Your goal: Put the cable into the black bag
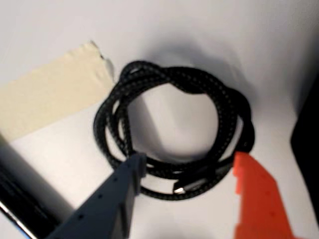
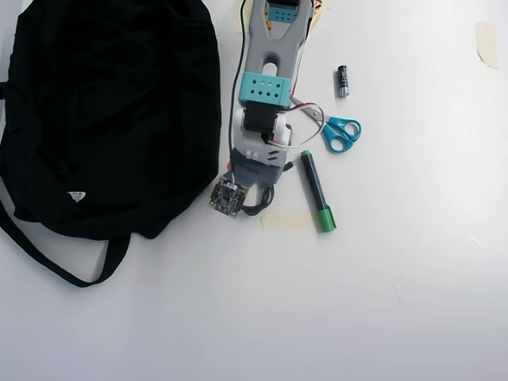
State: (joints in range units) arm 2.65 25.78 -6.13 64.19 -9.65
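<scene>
A black braided cable [image 1: 224,114] lies coiled in a loop on the white table, with a metal plug end at the near side of the coil. My gripper [image 1: 188,159] is open: the grey finger [image 1: 124,184] is at the coil's left side and the orange finger [image 1: 254,194] at its right, straddling the near strands. In the overhead view the gripper [image 2: 252,193] is right beside the black bag [image 2: 111,111], and only a bit of the cable [image 2: 260,209] shows under the arm. The bag's edge is dark at the right of the wrist view [image 1: 306,149].
A strip of beige tape [image 1: 50,94] lies left of the coil; it also shows in the overhead view [image 2: 290,221]. A dark marker with a green cap [image 2: 316,190], blue-handled scissors [image 2: 337,131] and a small battery [image 2: 343,81] lie right of the arm.
</scene>
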